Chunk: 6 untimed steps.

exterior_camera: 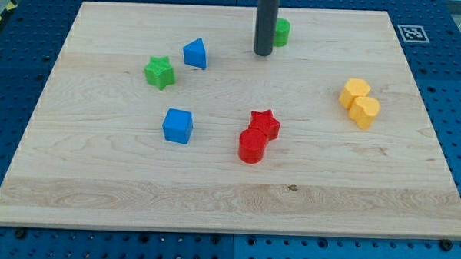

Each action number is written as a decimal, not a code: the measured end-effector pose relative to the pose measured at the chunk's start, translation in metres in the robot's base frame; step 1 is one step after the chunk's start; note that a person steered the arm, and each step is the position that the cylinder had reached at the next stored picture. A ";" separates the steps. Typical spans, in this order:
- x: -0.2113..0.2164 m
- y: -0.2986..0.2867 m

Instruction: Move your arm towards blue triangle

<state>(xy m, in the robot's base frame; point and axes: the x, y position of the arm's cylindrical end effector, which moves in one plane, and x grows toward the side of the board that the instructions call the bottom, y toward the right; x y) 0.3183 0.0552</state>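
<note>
Wood grain runs pale across the worktop (213, 190), which sits on a blue perforated base (455, 91) with a printed marker (410, 33) at the top-right corner. No pincer here — only my tip (264, 53), resting just left of a green block (281, 32). The blue triangle (195, 54) lies to my tip's left, apart from it.

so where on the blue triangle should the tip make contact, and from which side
No gripping here, only pushing. My tip stands to the view's right of the blue triangle, so meet its right-hand face, low and centred. The green star sits close beyond, lower left.
</note>
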 end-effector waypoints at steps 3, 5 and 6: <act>0.043 -0.019; 0.039 -0.115; 0.010 -0.141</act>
